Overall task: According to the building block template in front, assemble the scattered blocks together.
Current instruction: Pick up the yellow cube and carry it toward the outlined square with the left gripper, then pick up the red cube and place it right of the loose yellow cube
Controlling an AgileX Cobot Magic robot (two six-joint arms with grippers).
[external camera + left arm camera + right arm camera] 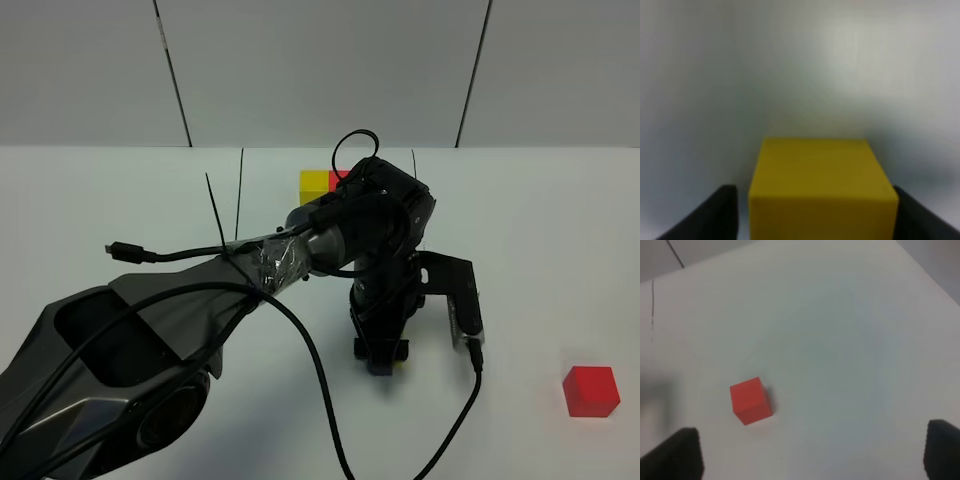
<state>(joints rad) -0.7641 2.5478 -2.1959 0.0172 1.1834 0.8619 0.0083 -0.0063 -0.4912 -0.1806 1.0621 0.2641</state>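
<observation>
The template's small yellow cube (pixel 314 185) sits at the back of the table, its red cube (pixel 337 177) mostly hidden behind my left arm. My left gripper (pixel 381 355) reaches across the middle, low at the table. In the left wrist view this gripper (pixel 817 215) straddles the scattered yellow cube (pixel 822 187). A thin gap shows beside one finger (pixel 715 215), so it is open. The scattered red cube (pixel 590 390) lies at the front right. My right gripper (pixel 812 455) is wide open above the table, apart from the red cube (pixel 751 401).
A black cable (pixel 320 370) loops from the left arm over the table's front. A black bracket (pixel 455 290) sticks out to the right of the left wrist. The white table (pixel 540 250) meets a grey panelled wall (pixel 320 70) at the back.
</observation>
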